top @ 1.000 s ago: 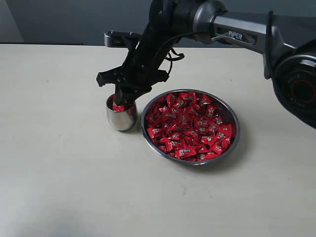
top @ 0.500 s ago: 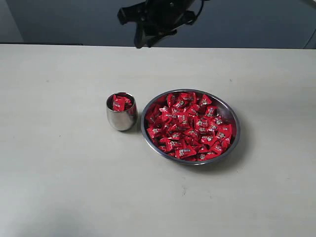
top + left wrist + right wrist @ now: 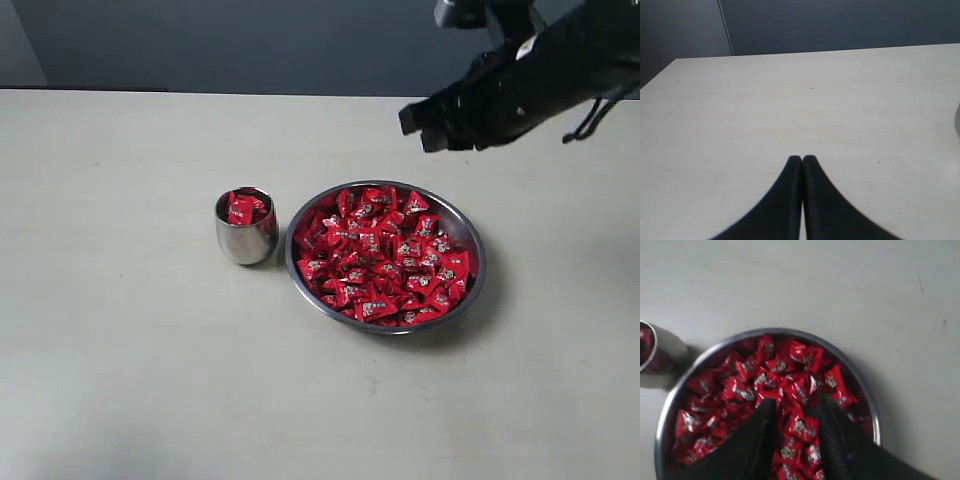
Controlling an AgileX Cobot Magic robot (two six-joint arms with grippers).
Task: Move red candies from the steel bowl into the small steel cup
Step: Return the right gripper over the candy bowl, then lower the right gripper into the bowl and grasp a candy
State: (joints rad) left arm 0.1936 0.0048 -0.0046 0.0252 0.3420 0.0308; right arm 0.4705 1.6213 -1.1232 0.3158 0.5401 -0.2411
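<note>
Tabletop (image 3: 120, 380), pale, fills most of my exterior view. At upper right my right gripper (image 3: 422, 128) hangs in the air, claw spread with nothing between the fingers. Below it, right of centre, sits the steel bowl (image 3: 458, 218), heaped with red candies (image 3: 385, 258). The small steel cup (image 3: 246, 243) just left of it holds a few. My left gripper (image 3: 802, 159) shows only on its wrist view, claw pressed together.
</note>
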